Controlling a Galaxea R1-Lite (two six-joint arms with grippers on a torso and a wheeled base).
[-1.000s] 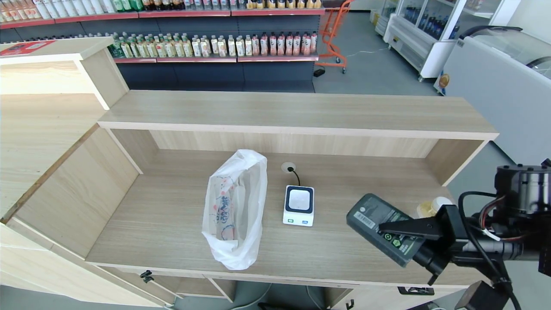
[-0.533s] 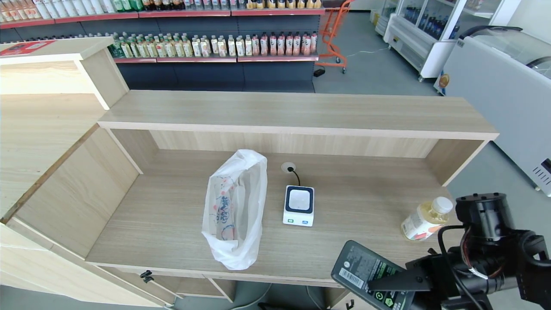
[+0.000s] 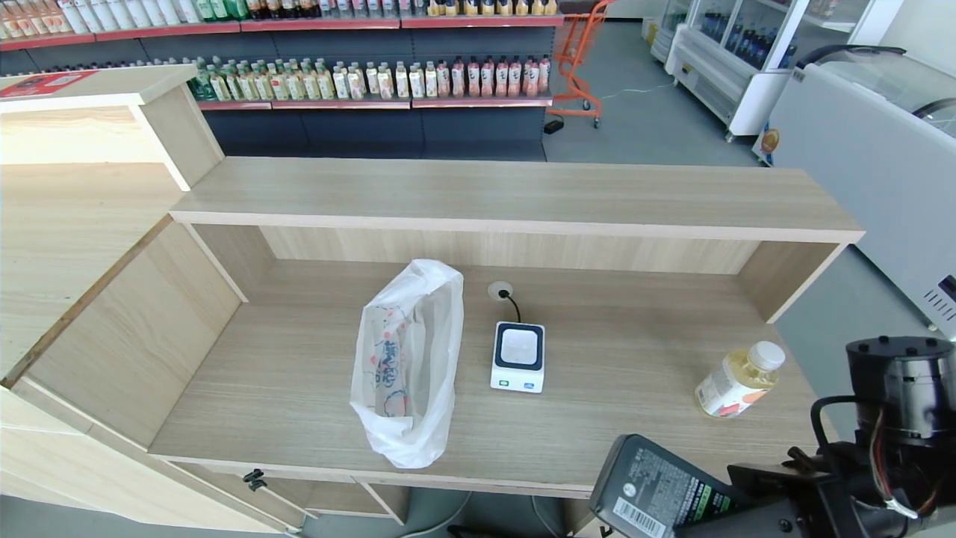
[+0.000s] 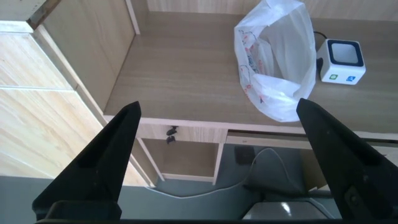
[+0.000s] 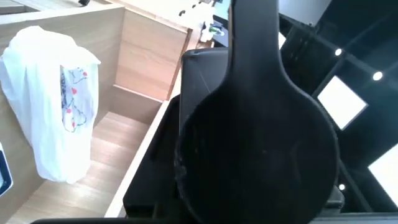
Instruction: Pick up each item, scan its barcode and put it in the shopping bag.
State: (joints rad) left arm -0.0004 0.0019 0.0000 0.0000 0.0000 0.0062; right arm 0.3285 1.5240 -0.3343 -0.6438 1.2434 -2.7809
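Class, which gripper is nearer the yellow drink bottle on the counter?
Right. The right gripper, holding a dark pack, sits just off the counter near the bottle; the left gripper hangs off the counter's front beyond the shopping bag.

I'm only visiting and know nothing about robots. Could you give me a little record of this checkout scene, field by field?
Place: wooden checkout counter in a shop
Bag: white shopping bag, open, left of the scanner
Scanner: small white scanner, mid-counter, cabled
Held item: dark pack, barcode label up, clamped in the right gripper off the counter's near edge
Waiting item: bottle at the counter's right end
Left gripper: open, empty, off the counter's near left side
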